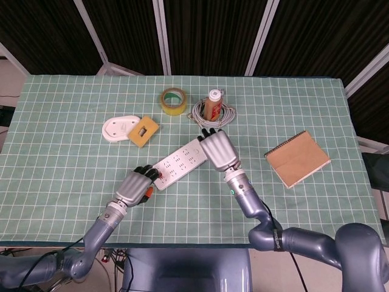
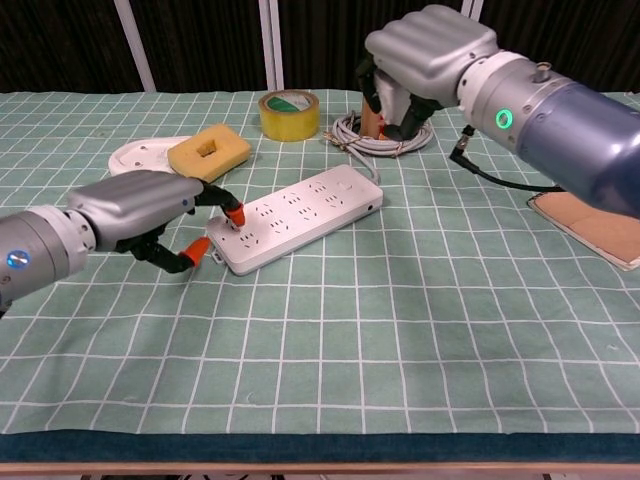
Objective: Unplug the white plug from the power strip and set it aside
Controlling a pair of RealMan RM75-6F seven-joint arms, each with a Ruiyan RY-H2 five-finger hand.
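The white power strip [image 1: 182, 162] [image 2: 300, 213] lies diagonally at the table's middle, and none of its visible sockets holds a plug. My left hand [image 1: 135, 187] [image 2: 135, 210] is raised just off the strip's near left end, an orange-tipped finger above it and the thumb to its side. My right hand [image 1: 219, 148] [image 2: 430, 50] hangs raised above and right of the strip's far end, fingers curled in. The white plug is hidden inside those fingers. A coiled grey-white cord [image 1: 213, 113] [image 2: 385, 142] lies behind the strip, one end running to the strip's far end.
A brown bottle [image 1: 214, 103] stands inside the cord coil, with a yellow tape roll [image 1: 173, 100] [image 2: 289, 115] to its left. A yellow sponge [image 1: 144, 131] [image 2: 208, 155] rests on a white dish [image 1: 115, 128]. A brown notebook [image 1: 298, 159] lies at the right.
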